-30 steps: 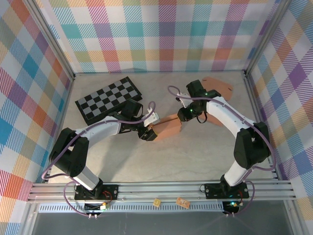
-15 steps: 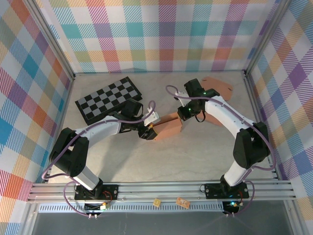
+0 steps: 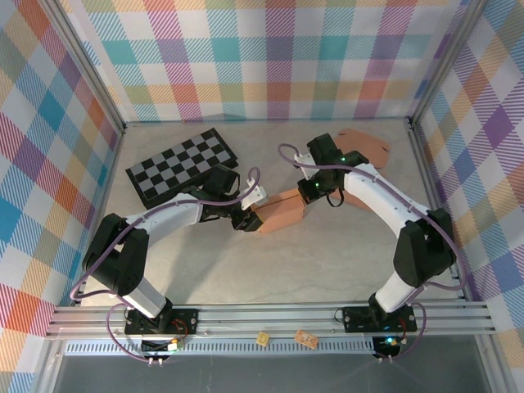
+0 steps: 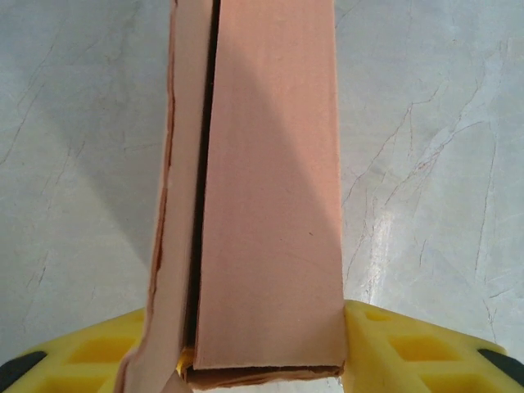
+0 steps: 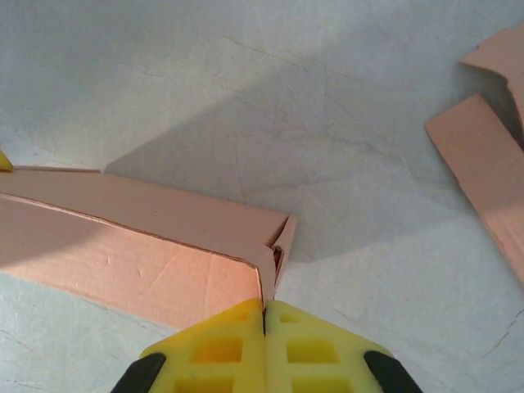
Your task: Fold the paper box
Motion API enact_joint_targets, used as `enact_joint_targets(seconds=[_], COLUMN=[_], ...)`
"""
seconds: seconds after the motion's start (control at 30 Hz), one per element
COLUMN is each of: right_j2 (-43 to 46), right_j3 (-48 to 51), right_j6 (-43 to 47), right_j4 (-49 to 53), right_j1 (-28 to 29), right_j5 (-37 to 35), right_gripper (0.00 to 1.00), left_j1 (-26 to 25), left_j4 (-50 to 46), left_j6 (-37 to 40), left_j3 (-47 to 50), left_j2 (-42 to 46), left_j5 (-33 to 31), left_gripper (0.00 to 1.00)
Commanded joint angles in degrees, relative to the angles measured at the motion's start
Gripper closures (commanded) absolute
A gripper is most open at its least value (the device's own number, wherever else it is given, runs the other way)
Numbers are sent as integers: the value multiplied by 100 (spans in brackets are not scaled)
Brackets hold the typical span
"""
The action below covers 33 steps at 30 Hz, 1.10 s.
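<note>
Black-white chequered board (image 3: 184,166) left, flat brown cardboard sheet (image 3: 366,143) far-right; pale tabletop (image 3: 286,270) bare nearside. Left gripper (image 3: 248,220), right gripper (image 5: 264,315) clamped on brown paper box (image 3: 282,211) ends.

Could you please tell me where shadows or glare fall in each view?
Left wrist: the paper box throws a dark shadow leftward across the table, with a pale sheen streaking the right side; right wrist: a wedge-shaped shadow lies beyond the box; top external: even, soft light.

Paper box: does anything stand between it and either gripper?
Nothing visible does. The left gripper straddles one end of the paper box; the right gripper is shut on a flap edge at its other end.
</note>
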<state>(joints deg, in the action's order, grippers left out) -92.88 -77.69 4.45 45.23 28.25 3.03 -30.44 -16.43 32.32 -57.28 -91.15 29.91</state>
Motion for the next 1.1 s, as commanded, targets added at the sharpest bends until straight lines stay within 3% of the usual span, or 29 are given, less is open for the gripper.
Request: enact_joint_targets(seconds=[0.0, 0.37, 0.83, 0.93, 1.07], right_j2=[240, 482, 451, 395, 353], right_j3=[244, 866, 814, 717, 626], right_j6=[-389, -950, -1128, -1137, -1156], right_j4=[93, -540, -498, -394, -316], right_j1=[119, 295, 374, 374, 374], right_j5=[-39, -179, -425, -436, -448], right_gripper=[100, 100, 100, 100, 100], left_j1=[47, 42, 23, 29, 55], left_j4=[-55, 0, 770, 540, -654], left_j6=[-55, -381, -2055, -2645, -3227], left_j3=[-140, -182, 557, 392, -92], left_j2=[-34, 125, 1504, 1754, 1748], left_j5=[-58, -145, -707, -1126, -1384], left_gripper=[51, 48, 21, 21, 35])
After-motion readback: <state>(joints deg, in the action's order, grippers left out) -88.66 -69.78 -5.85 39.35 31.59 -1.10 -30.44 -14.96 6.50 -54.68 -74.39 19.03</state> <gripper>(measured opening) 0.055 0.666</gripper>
